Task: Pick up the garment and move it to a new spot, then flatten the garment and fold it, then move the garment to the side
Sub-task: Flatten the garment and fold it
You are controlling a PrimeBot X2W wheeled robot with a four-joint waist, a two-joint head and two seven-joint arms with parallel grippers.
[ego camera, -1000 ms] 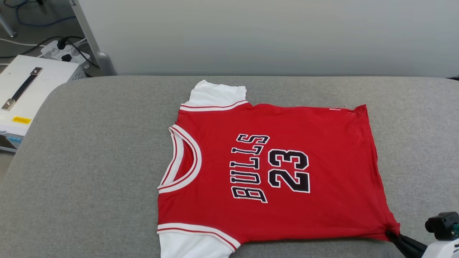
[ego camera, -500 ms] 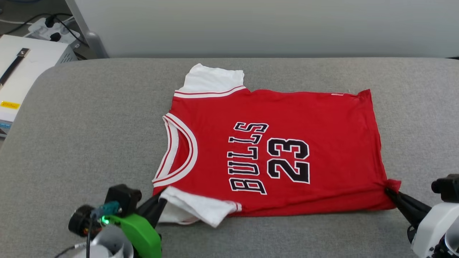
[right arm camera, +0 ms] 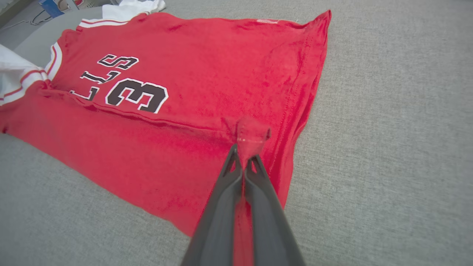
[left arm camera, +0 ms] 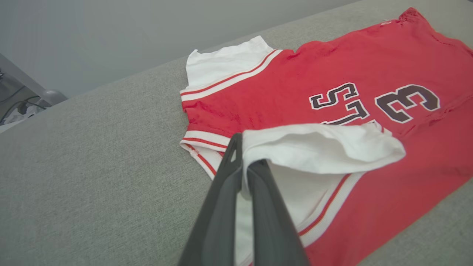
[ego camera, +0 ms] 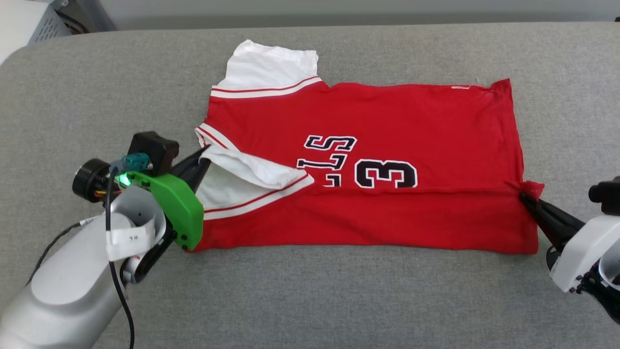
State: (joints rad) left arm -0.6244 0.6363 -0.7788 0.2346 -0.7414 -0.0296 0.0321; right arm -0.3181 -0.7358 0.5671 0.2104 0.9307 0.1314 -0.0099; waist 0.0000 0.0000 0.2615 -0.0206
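Now, from the head camera, the garment (ego camera: 387,111) lies spread on the grey padded surface (ego camera: 310,300), collar toward the robot's left and hem toward its right. Its near long edge is doubled over the chest, so only the upper part of the black lettering and a 3 show above the fold. The left gripper (ego camera: 206,159) sits at the collar end, its dark fingers pressed together on the edge of the white near sleeve (ego camera: 242,174), which is lifted and draped across the red cloth. The right gripper (ego camera: 527,198) sits at the hem end, jaws closed on a small bunched hem corner (ego camera: 532,188). The far sleeve (ego camera: 271,65) lies flat on the surface, past the striped shoulder trim. Along the left wrist camera, the two fingers meet around the white sleeve's edge with the cloth pinched between them, and the sleeve arches away over the trim toward the lettering. Along the right wrist camera, the fingers are closed tip to tip on the red corner — a little tuft stands up just beyond them, and a crease runs from it across the jersey below the 3.
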